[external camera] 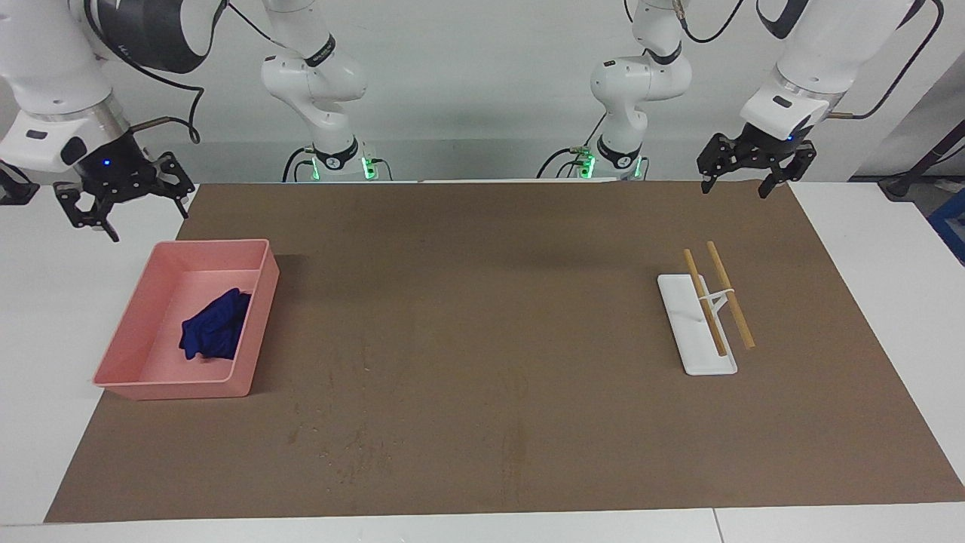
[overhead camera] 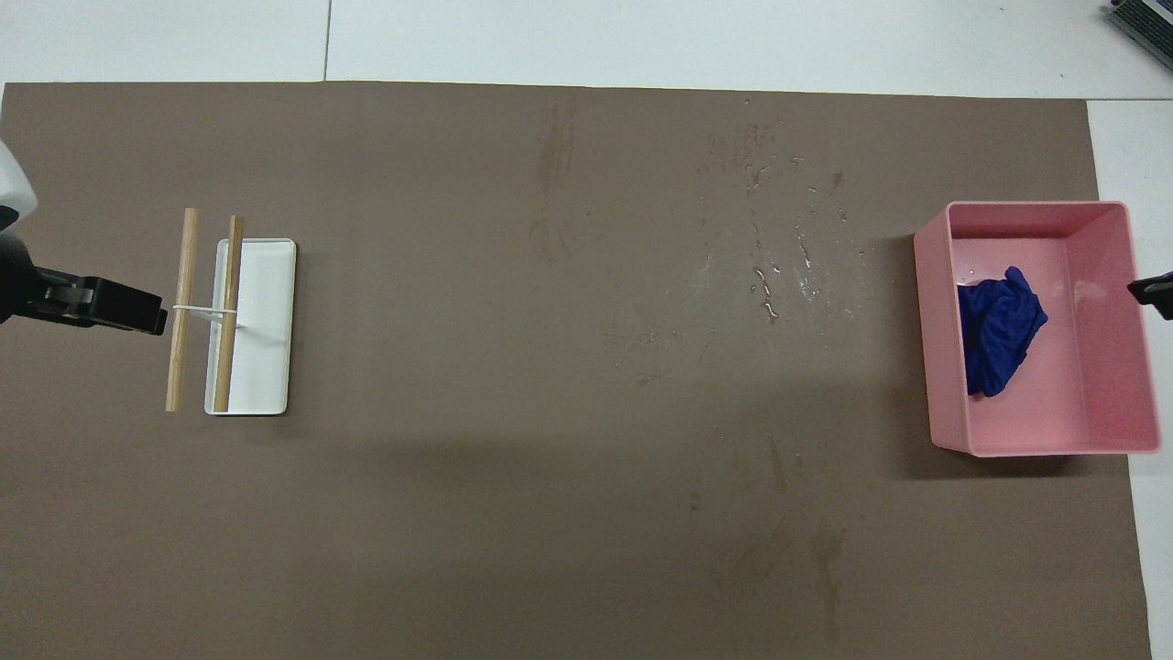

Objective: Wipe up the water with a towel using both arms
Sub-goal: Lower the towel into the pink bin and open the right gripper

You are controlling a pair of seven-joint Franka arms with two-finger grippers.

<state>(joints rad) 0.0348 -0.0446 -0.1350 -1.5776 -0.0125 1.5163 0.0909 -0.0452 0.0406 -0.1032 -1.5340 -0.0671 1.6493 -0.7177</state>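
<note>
**Towel lies loose in the pink tray, both end effectors apart and empty**

You have the towel crumpled into a small blue heap on the floor of the pink tray, resting against the tray wall that faces the middle of the tabletop. Nothing grips it. The tray sits at the right arm's end of the brown mat, its outer edge reaching past the mat onto the white tabletop.

Your right end effector hangs in the air high above the tray's outer side, fingers spread wide and holding nothing. In the overhead view only one black fingertip of it shows at the frame's edge, over the tray's outer rim.

Your left end effector hovers over the mat at the left arm's end, fingers also spread and empty; this arm waits.

Beside that end effector, toward the mat's middle, a white rectangular stand lies on the mat with two wooden sticks across it, joined by a thin white band.

Small water droplets and faint streaks glisten on the mat between the tray and the mat's middle, well apart from the towel.
</note>
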